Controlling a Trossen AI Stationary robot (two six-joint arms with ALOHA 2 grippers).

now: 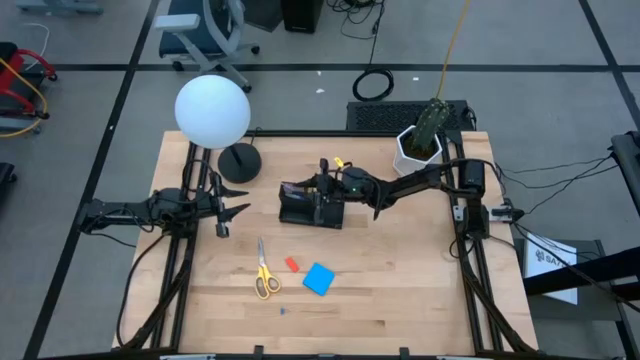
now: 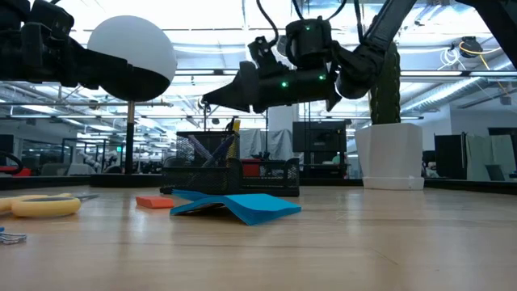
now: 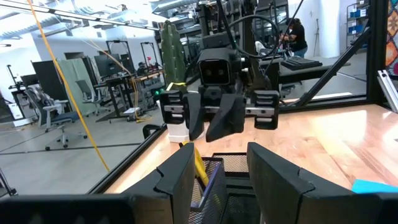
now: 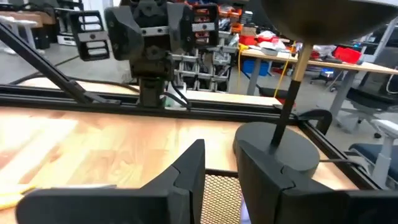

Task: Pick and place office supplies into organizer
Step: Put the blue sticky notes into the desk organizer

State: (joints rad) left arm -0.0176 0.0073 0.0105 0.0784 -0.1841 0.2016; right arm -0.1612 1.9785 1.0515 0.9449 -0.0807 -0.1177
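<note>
- Organizer: small black mesh box near the middle of the counter, just beside the round lamp base. A yellow pen and darker pens stand in its cup section, as the low view shows. Judged light and likely to slide if knocked.
- Right gripper: hovering directly above the organizer, fingers parted with a narrow gap, nothing between them.
- Left gripper: waiting at the counter's left side, fingers spread, empty, pointed toward the organizer.
- Yellow-handled scissors: flat on the counter, toward the front edge, left of the other loose items, blades pointing at the organizer. Judged rigid, the heaviest loose piece; metal blades slippery. Best taken across the shank where blades meet handles; lying so low, fingertips must reach the wood.
- Red eraser-like piece: between scissors and pad, apart from both. Judged light, slightly rubbery, good grip; small, so a centred pinch across its short side is called for.
- Blue square pad: just right of the eraser. In the low view one edge stands lifted off the counter. Judged light, soft, sheets liable to fan or bend; the raised edge offers the easiest hold.
- Tiny blue item near the front edge: too small to identify.
</note>
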